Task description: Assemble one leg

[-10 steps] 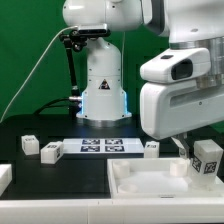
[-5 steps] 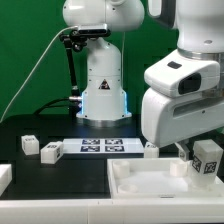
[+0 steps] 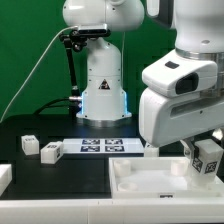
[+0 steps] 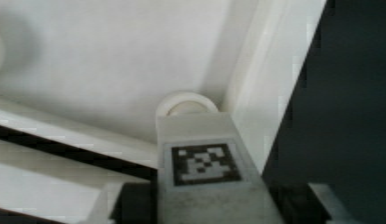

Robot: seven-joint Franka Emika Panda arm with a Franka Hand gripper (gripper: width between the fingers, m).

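One Panda arm stands toward twelve o'clock in the exterior view and bends over to about four o'clock. Its bulky white wrist housing points straight down over the black bench. Beneath the housing the claw is closed on the leg. The leg stands near the four o'clock edge of that view, its marker tag facing the camera, in a corner of the large white panel. In the wrist view the leg runs away from the claw with the tag uppermost. Its far end stands in a round socket of the panel just inside a raised rim. Three more small white blocks lie on the bench: two near nine o'clock, and one just beside the three o'clock end of the marker board, which lies flat near the middle.
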